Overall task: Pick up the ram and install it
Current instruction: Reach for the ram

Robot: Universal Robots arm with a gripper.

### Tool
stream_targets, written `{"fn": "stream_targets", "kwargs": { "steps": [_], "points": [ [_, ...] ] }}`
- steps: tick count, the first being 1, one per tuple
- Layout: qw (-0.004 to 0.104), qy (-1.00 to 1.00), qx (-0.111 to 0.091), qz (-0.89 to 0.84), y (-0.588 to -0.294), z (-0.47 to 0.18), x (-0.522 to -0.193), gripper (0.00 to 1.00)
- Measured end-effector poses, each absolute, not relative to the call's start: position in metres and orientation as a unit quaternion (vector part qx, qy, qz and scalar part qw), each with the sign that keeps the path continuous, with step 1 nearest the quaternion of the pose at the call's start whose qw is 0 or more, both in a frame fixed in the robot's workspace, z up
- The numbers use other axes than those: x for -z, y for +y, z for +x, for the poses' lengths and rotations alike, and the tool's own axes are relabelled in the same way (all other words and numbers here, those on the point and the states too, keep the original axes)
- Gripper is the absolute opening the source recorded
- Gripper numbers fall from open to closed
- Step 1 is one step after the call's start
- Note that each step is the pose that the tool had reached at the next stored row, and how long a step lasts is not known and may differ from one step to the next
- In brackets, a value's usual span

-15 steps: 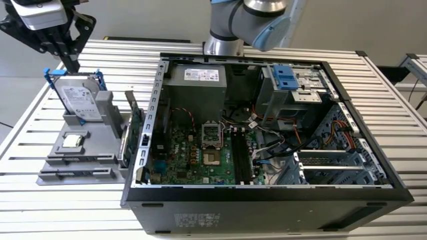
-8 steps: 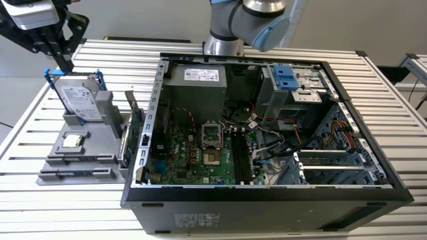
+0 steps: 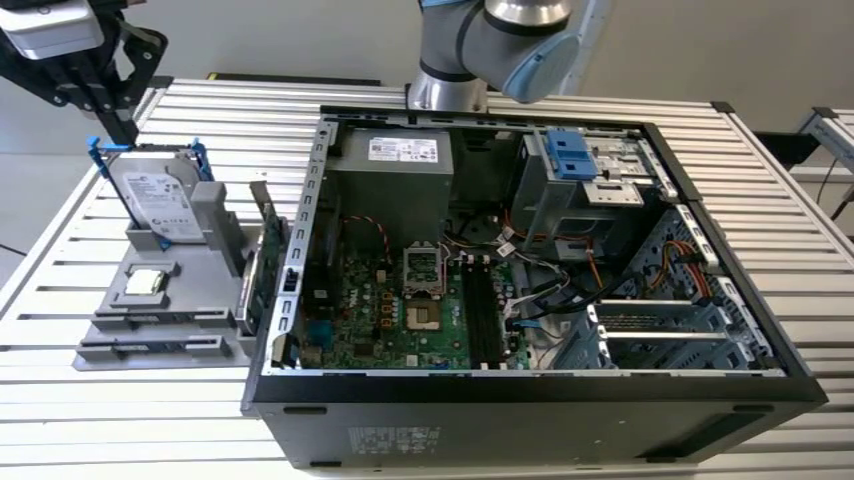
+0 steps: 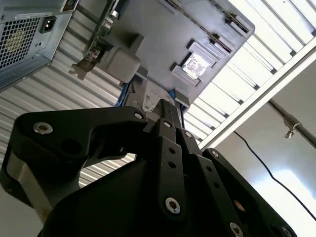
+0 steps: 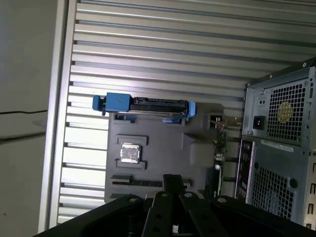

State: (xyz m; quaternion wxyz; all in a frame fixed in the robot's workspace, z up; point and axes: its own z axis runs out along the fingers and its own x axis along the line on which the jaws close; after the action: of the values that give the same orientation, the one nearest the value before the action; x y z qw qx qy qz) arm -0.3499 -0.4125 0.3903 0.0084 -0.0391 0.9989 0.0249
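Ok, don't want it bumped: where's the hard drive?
The hard drive stands upright in blue brackets at the grey holder's far end, on the exterior view's left, behind the processor chip and beside the open computer case.

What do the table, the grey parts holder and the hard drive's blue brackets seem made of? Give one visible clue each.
Table: probably aluminium; pale ribbed slats with a dull metallic sheen.
Grey parts holder: likely plastic; matte, uniform, moulded steps.
Blue brackets: likely plastic; saturated solid colour, no shine.
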Motion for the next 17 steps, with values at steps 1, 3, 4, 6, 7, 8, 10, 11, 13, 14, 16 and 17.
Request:
{"fn": "stream_targets", "kwargs": {
  "steps": [1, 3, 4, 6, 7, 8, 10, 11, 13, 14, 16, 17],
  "points": [
    [0.008, 0.999, -0.025, -0.039, -0.413, -0.351, -0.39, 0.0],
    [0.008, 0.999, -0.025, -0.037, -0.413, -0.353, -0.39, 0.0],
    [0.009, 0.999, -0.025, -0.037, -0.413, -0.355, -0.39, 0.0],
    [0.009, 0.999, -0.025, -0.035, -0.413, -0.357, -0.39, 0.0],
    [0.009, 0.999, -0.025, -0.035, -0.413, -0.358, -0.39, 0.0],
    [0.009, 0.999, -0.025, -0.034, -0.413, -0.359, -0.39, 0.0],
    [0.009, 0.999, -0.025, -0.033, -0.413, -0.361, -0.39, 0.0],
    [0.009, 0.999, -0.025, -0.033, -0.413, -0.362, -0.39, 0.0],
    [0.009, 0.999, -0.025, -0.033, -0.413, -0.362, -0.39, 0.0],
    [0.009, 0.999, -0.025, -0.033, -0.413, -0.362, -0.39, 0.0],
    [0.009, 0.999, -0.025, -0.033, -0.413, -0.363, -0.39, 0.0],
    [0.009, 0.999, -0.025, -0.033, -0.413, -0.363, -0.39, 0.0]
  ]
}}
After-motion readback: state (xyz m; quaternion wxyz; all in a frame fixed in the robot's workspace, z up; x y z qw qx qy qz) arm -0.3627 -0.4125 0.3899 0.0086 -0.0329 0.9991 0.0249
